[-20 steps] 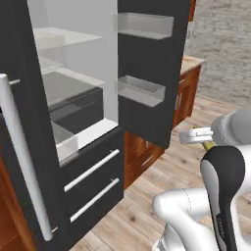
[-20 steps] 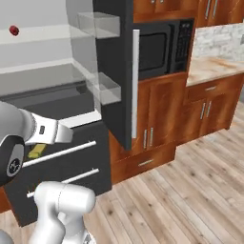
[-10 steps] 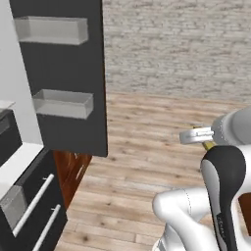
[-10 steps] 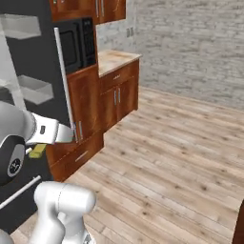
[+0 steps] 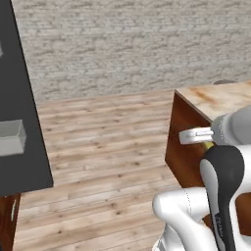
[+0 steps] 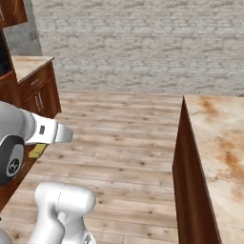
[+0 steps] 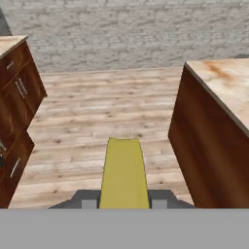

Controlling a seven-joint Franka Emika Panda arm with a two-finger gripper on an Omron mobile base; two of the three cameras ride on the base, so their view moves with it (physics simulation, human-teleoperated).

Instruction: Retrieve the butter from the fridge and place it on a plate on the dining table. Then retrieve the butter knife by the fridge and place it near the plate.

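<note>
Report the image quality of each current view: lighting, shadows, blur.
Left base view: flat, even light, soft pixelated edges, no glare on the dining table. Right base view: same even light; only the table's wood side is shaded. Hand view: the butter between the gripper fingers looks blurred and featureless.

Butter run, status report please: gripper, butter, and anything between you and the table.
Gripper shut on butter, carried low. Dining table ahead to the right, its near corner bare. Open wood floor between; nothing in the way.

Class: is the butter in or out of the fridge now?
Out. The butter sits clamped in the gripper, facing wood floor and the dining table.
</note>
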